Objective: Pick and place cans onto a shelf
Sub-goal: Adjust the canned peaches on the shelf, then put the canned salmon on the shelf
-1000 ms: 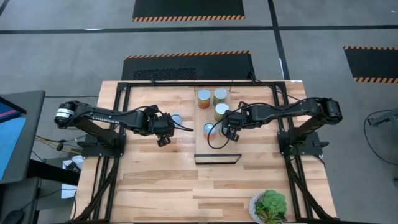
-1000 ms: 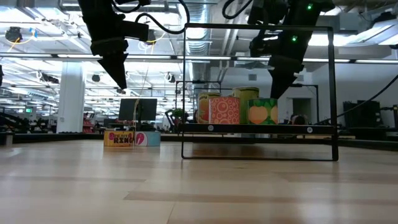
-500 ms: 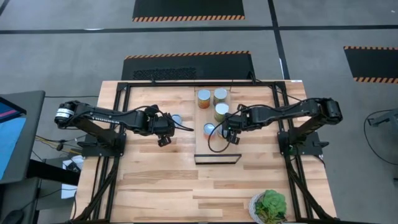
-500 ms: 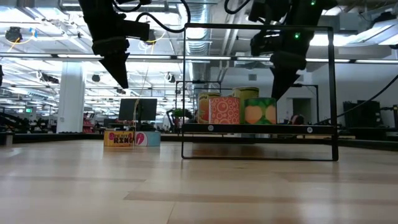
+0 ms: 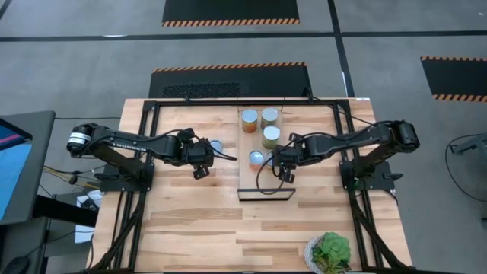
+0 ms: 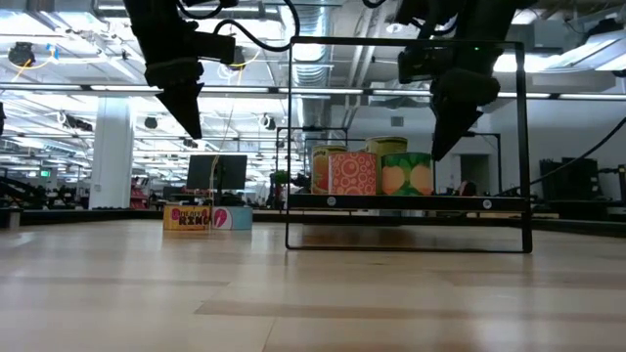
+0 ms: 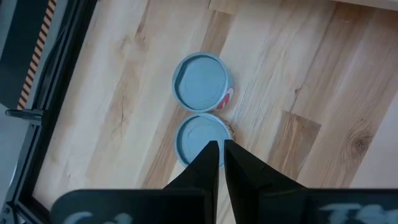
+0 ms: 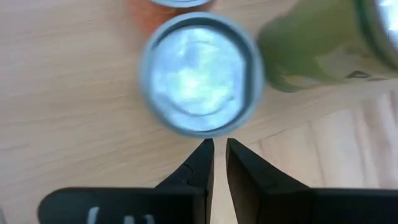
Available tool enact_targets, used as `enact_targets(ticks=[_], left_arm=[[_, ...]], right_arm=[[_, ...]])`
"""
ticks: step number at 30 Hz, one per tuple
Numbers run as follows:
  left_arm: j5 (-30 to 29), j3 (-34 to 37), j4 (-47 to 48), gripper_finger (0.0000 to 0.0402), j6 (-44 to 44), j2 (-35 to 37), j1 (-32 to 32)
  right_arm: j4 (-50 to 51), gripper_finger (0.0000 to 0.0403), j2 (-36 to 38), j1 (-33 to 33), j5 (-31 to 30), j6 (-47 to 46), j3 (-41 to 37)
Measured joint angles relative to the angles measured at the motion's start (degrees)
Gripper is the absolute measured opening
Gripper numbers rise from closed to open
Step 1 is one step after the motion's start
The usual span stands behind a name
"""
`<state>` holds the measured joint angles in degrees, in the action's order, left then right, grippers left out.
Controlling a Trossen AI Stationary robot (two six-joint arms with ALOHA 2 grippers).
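Ahead of the right gripper [image 5: 283, 163], jaws nearly closed and empty, five cans [image 5: 258, 158] are sitting on the shelf [image 5: 266, 183]; two cans [image 7: 201, 81] are waiting beneath the shut left gripper [image 5: 199, 161].

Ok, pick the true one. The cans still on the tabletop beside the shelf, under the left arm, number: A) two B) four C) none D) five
A: the left wrist view shows two cans touching on the bare tabletop, just ahead of the left tool, which holds nothing; the rest stand on the shelf.
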<state>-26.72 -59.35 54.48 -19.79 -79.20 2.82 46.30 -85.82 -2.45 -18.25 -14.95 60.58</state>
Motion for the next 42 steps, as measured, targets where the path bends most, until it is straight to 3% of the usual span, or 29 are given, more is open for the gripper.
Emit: enact_targets(ticks=[8,17,20,22,25,27,32,42], left_arm=[[0.0,0.0,-0.12,0.0016,1.27,0.0,0.01],[0.57,0.08,-11.82,0.0016,12.08,-3.57,-3.12],[4.33,1.64,-17.3,0.0016,16.7,-5.47,-6.56],[10.2,3.1,-20.17,0.0016,17.71,-6.61,-9.23],[19.58,3.74,-21.59,0.0016,17.83,-7.67,-12.81],[22.18,3.76,-20.41,0.0016,18.61,-7.96,-14.44],[23.5,3.9,-22.74,0.003,22.3,-9.37,-17.46],[24.83,4.0,-25.76,0.0117,20.38,-15.38,-19.95]], right_arm=[[5.79,0.0066,-0.07,-3.13,2.59,-0.65,1.89],[26.74,0.0066,1.87,-4.16,-14.48,-4.31,14.86],[33.13,0.0066,5.71,-4.4,-15.06,-8.63,16.35],[36.55,0.0066,9.11,-5.6,-14.66,-13.19,15.87],[41.3,0.0066,14.55,-9.07,-13.89,-21.14,14.5],[42.7,0.0066,18.14,-12.02,-13.31,-25.53,13.35],[43.23,0.0066,24.94,-20.31,-13.24,-34.04,10.91],[43.81,0.0066,31.18,-34.39,-13.15,-46.91,4.84]])
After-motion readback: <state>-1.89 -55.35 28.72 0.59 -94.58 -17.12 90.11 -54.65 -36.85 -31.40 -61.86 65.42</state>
